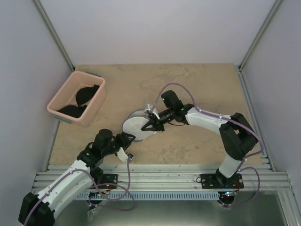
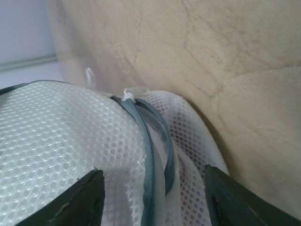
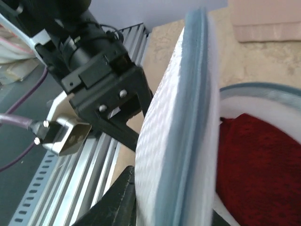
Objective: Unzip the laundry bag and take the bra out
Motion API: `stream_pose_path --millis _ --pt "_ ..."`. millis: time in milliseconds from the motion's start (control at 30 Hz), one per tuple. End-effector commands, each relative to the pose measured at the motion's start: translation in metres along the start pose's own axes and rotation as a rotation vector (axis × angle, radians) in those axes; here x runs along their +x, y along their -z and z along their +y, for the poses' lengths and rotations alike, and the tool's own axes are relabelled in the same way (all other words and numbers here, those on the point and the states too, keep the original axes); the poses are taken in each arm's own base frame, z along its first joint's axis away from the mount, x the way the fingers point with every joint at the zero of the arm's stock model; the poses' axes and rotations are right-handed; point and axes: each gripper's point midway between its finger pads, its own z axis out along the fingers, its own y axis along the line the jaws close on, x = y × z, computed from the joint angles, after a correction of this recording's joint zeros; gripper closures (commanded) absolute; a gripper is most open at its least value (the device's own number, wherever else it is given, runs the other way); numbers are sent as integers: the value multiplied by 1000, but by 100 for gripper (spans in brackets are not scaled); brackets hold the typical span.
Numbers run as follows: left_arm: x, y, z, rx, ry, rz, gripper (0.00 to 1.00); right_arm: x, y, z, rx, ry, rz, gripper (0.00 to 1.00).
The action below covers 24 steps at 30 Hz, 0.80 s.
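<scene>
Right now the laundry bag point(image 1: 136, 126) sits mid-tabletop point(image 1: 197, 84), unzipped, with its round lid point(image 3: 178, 141) tipped up on edge. The right gripper point(image 1: 151, 123) is pinching that lid's rim, as far as I can tell with one finger hidden behind the mesh. The left gripper point(image 1: 127, 140) is spread, its fingers point(image 2: 80, 202) either side of the bag's near wall, and the red bra point(image 3: 256, 169) lies inside the bag.

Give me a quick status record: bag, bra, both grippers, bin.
laundry bag: mid-table, unzipped
lid: tipped up on edge
bra: red, inside the bag, not yet removed
right gripper: shut on lid
left gripper: open, straddling the bag's zipper edge
pink bin: far left of the table, black bras inside
</scene>
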Motion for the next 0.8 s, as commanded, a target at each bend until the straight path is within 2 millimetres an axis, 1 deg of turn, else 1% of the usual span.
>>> stream_pose_path --millis 0,100,133,167,200,233,267,333,400,467,500,533,567,633,667,700,733,767 --pt "3 11 21 -47 41 11 31 15 -1 10 -28 33 46 85" --pt "-2 21 18 -30 46 -1 10 18 4 5 42 56 72 90" --pt "-3 24 18 -29 49 1 4 18 7 1 88 70 82 93" --pt "-3 27 17 -27 57 11 1 18 10 -1 127 86 88 96" --pt "-1 29 18 -35 75 27 1 17 12 -2 161 112 94 99" --pt "3 31 21 -51 118 47 1 16 14 -1 199 150 100 99" --pt "8 33 26 -77 169 71 1 19 15 2 230 190 111 99" --pt "19 38 42 -141 332 117 1 20 14 12 286 314 127 99" --pt "31 47 62 -208 575 140 1 20 13 23 348 460 144 99" --pt "39 53 73 -239 753 152 1 24 10 33 411 591 156 97" --pt "41 54 75 -247 824 154 1 31 8 38 430 651 176 95" --pt "41 55 76 -251 884 150 1 37 6 43 441 706 197 89" --pt "42 55 77 -261 936 144 1 43 3 51 454 767 227 77" --pt "44 57 80 -288 1009 140 1 56 1 63 458 867 294 60" --pt "46 59 83 -308 1036 141 1 61 0 70 459 910 324 49" --pt "48 60 85 -328 1055 144 1 67 1 74 463 938 359 32" --pt "50 60 86 -335 1066 147 1 71 2 78 469 966 385 9" --pt "50 59 85 -337 1067 150 1 82 3 83 452 975 429 3"
